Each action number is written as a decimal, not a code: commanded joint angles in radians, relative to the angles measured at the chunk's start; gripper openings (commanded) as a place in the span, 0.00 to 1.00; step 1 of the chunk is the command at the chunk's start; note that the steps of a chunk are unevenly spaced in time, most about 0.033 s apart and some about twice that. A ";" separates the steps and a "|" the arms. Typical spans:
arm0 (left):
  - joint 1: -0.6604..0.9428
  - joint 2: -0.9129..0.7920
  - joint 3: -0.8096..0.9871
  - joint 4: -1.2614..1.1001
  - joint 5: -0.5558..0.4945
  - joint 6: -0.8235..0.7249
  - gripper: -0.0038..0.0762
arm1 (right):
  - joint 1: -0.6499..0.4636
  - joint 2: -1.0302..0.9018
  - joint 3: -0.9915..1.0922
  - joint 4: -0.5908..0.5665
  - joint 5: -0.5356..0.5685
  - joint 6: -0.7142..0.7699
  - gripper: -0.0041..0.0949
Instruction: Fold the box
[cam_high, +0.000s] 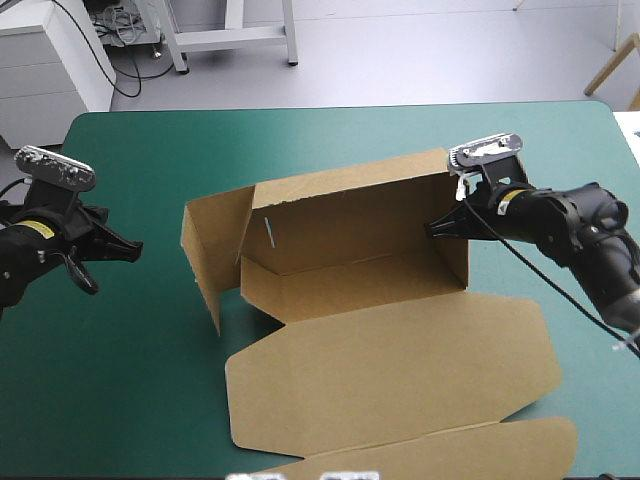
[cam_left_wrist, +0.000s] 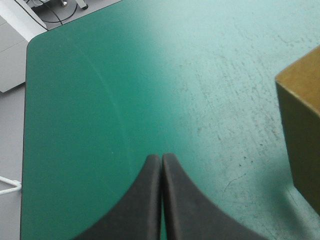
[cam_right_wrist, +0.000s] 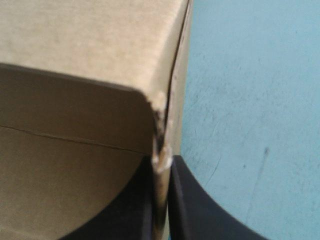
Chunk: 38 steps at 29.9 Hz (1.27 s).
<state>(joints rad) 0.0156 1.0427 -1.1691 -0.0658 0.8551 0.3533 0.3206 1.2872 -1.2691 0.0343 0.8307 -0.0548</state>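
The brown box (cam_high: 340, 250) stands mid-table as a half-raised tray, its back and side walls up and its lid (cam_high: 390, 375) lying flat toward the near edge. My right gripper (cam_high: 440, 228) is shut on the box's right wall, and in the right wrist view that wall's edge (cam_right_wrist: 161, 165) runs down between the black fingers (cam_right_wrist: 192, 200). My left gripper (cam_high: 132, 250) is shut on nothing, hovering over bare cover left of the box. In the left wrist view its tips (cam_left_wrist: 161, 159) meet in an arch, and a box corner (cam_left_wrist: 300, 125) shows ahead to one side.
The teal-green cover (cam_high: 130, 380) is bare left of the box. A loose left flap (cam_high: 205, 255) of the box stands out at an angle. The lid's front tab (cam_high: 450, 455) reaches the table's near edge. A white cabinet (cam_high: 45, 60) stands beyond the far-left corner.
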 joint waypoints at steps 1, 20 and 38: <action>0.002 -0.020 -0.027 -0.013 -0.066 -0.005 0.04 | -0.022 0.067 -0.109 0.003 0.085 0.027 0.02; 0.002 -0.020 -0.027 -0.062 -0.067 -0.005 0.04 | -0.084 0.484 -0.359 0.104 0.147 -0.083 0.03; 0.002 -0.020 -0.027 -0.062 -0.036 -0.005 0.04 | -0.084 0.523 -0.619 0.108 0.284 -0.085 0.77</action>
<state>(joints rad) 0.0156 1.0427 -1.1691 -0.1102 0.8691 0.3533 0.2342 1.9002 -1.8055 0.1322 1.0879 -0.1298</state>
